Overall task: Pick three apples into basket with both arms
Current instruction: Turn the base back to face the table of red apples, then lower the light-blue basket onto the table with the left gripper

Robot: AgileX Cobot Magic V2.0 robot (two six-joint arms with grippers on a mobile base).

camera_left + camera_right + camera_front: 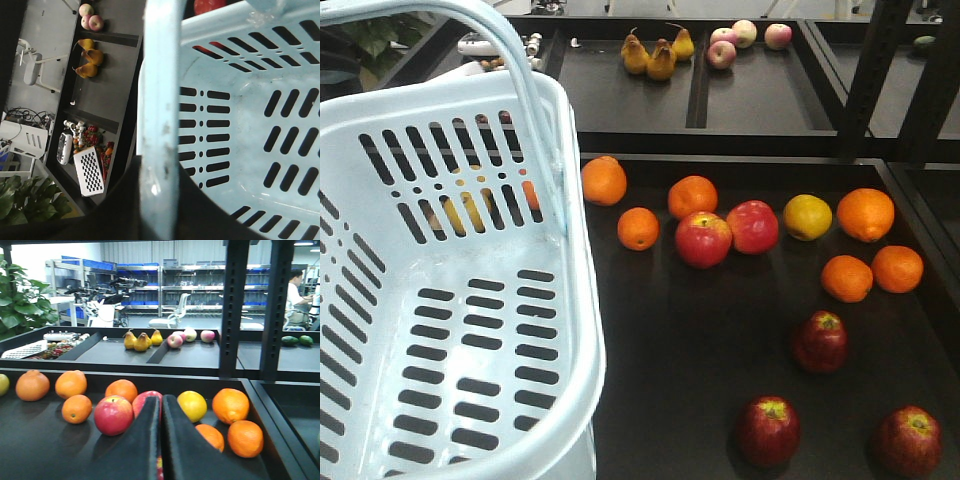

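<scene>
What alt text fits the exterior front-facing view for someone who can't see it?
A light blue basket fills the left, no fruit in the part shown. On the black tray to its right, three dark red apples lie nearest; oranges, two brighter red apples and a yellow fruit lie farther back.

We read it as robotics lab with shop-style fruit display. Grey metal shelving racks (pixel 192 287) carrying blue plastic bins (pixel 135 266) stand at back. White swivel office chair (pixel 172 315) on open floor; seated person in white shirt (pixel 295 295) at right. Black-and-white checkerboard calibration board (pixel 90 172) lies in side tray. Loose fruit sits in matte black divided trays (pixel 680 400), framed by black perforated steel posts (pixel 232 305).
</scene>
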